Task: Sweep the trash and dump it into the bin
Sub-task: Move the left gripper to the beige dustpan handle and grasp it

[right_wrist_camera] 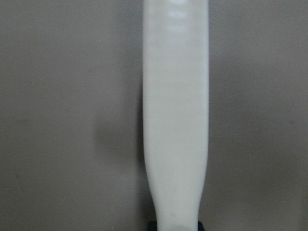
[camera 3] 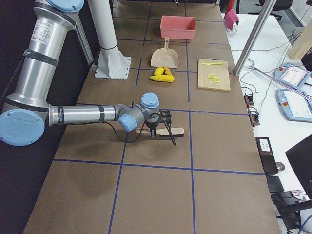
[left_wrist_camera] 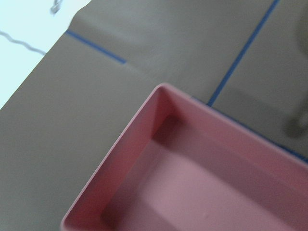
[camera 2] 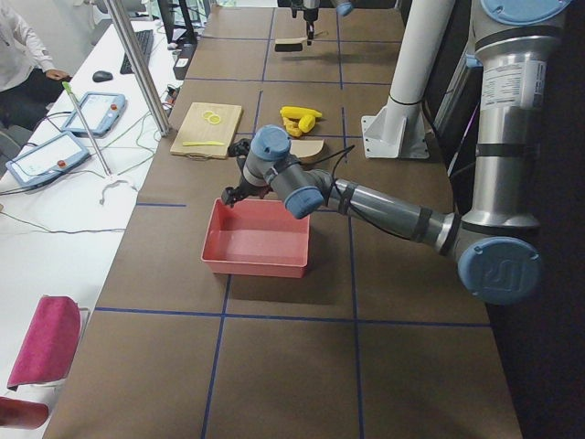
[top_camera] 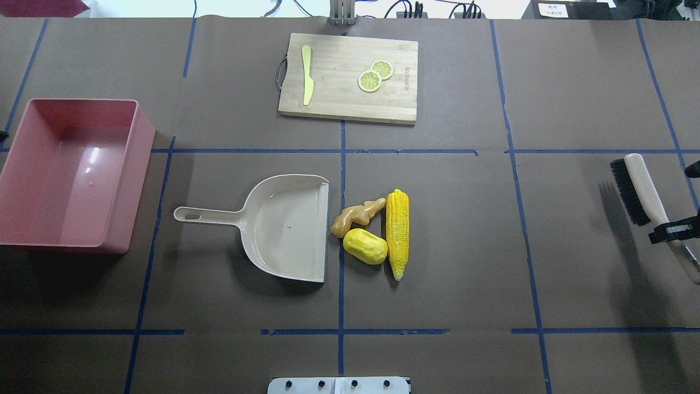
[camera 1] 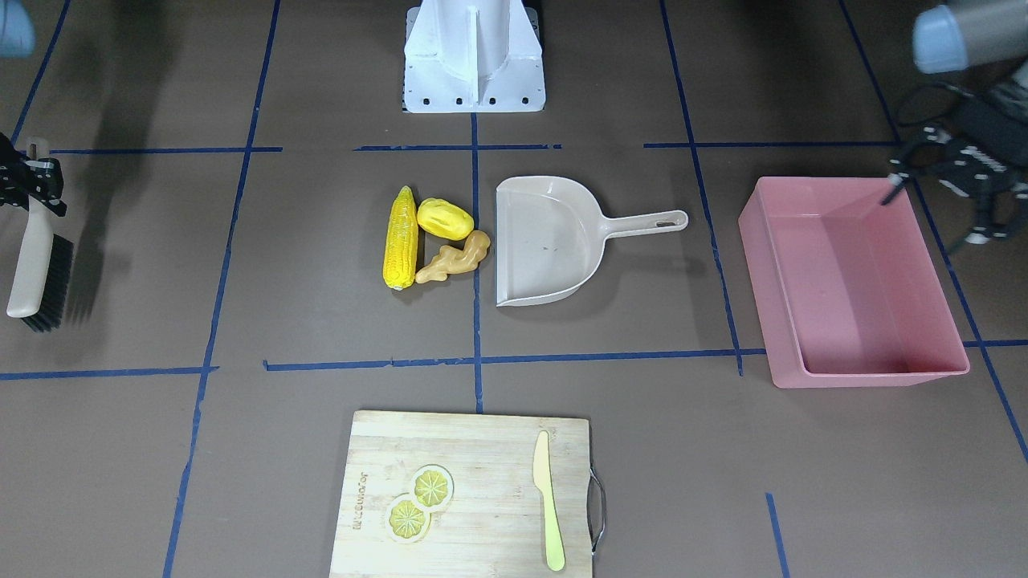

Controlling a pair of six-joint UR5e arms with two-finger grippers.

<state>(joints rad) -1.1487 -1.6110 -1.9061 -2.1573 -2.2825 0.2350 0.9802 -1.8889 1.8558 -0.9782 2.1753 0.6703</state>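
Left end effector [camera 1: 936,210] hangs by a corner of the bin [top_camera: 139,180], jaws apart and empty. It would do well to go to the dustpan [top_camera: 284,230] handle and pin it, since the dustpan may skate when pushed. Its open mouth faces the trash [top_camera: 397,219]: ginger [top_camera: 355,214] just beside the lip, oval vegetable [top_camera: 365,246] next, corn [top_camera: 397,246] outermost, all three bunched.

Well apart to the right, the right end effector [top_camera: 670,230] is clamped on the brush [top_camera: 645,186] handle. Best, I judge, to land the brush beyond the corn and sweep one low stroke toward the dustpan — the corn could roll.

Brown paper with blue tape lines covers the surface [top_camera: 465,284]. A board [top_camera: 339,104] with knife [top_camera: 307,82] and lemon slices [top_camera: 369,81] lies at its far edge — desks [camera 2: 55,219] with pendants [camera 2: 96,112] stand beyond.
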